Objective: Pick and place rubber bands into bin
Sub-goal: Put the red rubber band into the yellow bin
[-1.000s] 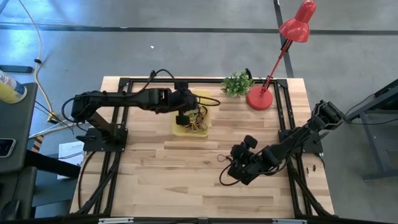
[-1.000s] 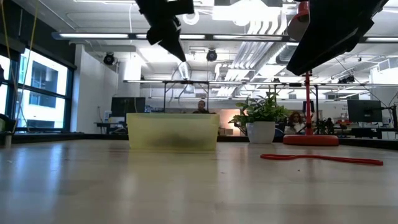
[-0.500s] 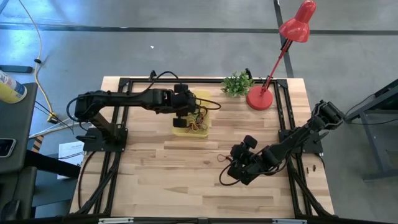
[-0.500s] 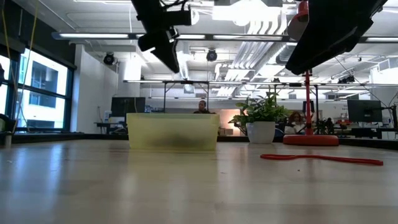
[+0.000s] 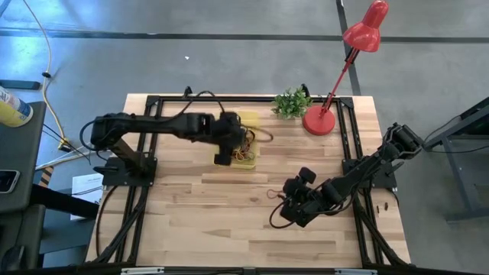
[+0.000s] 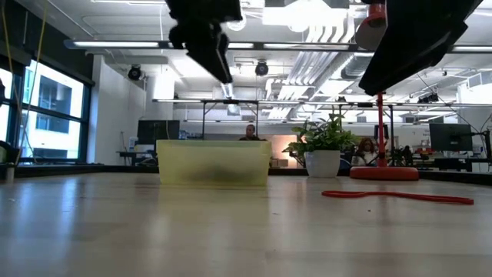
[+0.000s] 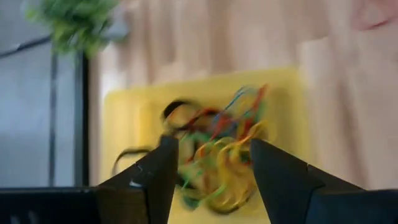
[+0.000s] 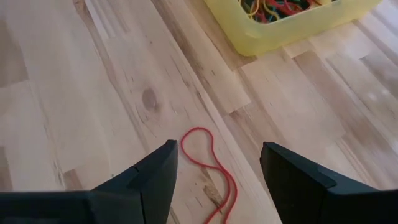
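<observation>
The yellow bin (image 5: 246, 145) stands on the table at centre back, holding a tangled pile of rubber bands (image 7: 217, 152) in red, green, yellow and black. My left gripper (image 7: 214, 146) hangs open above the bin (image 6: 214, 161), its fingers over the pile and touching nothing. One red rubber band (image 8: 210, 163) lies flat on the wood (image 5: 272, 194), to the near right of the bin. My right gripper (image 8: 217, 149) is open well above the table, its fingers hanging over that band without touching it.
A small potted plant (image 5: 291, 102) and the red lamp's round base (image 5: 319, 121) stand at the table's far edge, right of the bin. Black frame rails (image 5: 149, 137) run along both sides. Bare wood lies near the front edge.
My left gripper has opened above the bin and has shifted slightly toward the table's near edge while staying over it. My right gripper has kept still over the red band.
</observation>
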Controlling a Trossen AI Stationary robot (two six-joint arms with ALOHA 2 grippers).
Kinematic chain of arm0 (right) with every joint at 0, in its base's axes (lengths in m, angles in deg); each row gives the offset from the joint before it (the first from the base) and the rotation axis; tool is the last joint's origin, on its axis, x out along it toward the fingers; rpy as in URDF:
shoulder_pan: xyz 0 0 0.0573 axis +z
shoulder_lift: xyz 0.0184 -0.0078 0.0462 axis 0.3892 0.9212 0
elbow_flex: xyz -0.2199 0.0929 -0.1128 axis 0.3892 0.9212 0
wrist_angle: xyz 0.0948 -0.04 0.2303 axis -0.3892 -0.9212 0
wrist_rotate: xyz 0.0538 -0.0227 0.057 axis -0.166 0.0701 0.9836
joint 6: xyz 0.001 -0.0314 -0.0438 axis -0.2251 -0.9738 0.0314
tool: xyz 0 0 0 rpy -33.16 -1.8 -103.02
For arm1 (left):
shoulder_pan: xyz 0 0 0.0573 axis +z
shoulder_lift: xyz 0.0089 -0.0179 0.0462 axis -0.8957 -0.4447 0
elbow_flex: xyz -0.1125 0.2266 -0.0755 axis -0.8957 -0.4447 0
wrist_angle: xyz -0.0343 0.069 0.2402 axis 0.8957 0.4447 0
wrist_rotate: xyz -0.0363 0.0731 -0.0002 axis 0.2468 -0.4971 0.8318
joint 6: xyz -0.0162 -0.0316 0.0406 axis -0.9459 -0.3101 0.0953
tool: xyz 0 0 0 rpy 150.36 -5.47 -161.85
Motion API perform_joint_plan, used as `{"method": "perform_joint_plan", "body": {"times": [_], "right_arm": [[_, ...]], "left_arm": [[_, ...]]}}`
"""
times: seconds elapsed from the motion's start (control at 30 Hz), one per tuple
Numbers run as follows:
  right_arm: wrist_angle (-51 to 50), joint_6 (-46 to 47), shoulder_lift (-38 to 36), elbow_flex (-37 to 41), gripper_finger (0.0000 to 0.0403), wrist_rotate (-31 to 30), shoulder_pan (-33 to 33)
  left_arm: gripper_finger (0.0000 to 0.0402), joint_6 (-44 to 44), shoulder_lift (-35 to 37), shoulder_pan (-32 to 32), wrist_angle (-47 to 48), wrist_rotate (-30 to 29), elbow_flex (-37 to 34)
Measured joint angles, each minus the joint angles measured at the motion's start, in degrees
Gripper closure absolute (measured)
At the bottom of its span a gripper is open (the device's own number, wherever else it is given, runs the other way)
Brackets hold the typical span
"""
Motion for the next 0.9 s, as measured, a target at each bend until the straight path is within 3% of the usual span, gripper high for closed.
{"method": "perform_joint_plan", "body": {"times": [0.27,0.47,0.63,0.9], "right_arm": [[1.7,0.1,0.0,1.3,0.0183,4.7,0.0],[14.5,4.1,0.0,11.0,0.0183,12.6,0.1],[22.3,6.0,0.0,17.0,0.0183,14.6,0.1],[22.6,6.5,0.0,20.5,0.0183,16.3,-0.9]], "left_arm": [[0.0227,0.1,0.6,-12.7,-3.3,0.2,0.0],[0.0236,-0.1,0.6,-21.1,-2.7,-7.2,0.0],[0.0234,-3.3,0.6,-24.2,1.9,-8.6,-0.1],[0.0238,-10.2,0.7,-24.8,2.2,-9.4,-5.6]]}}
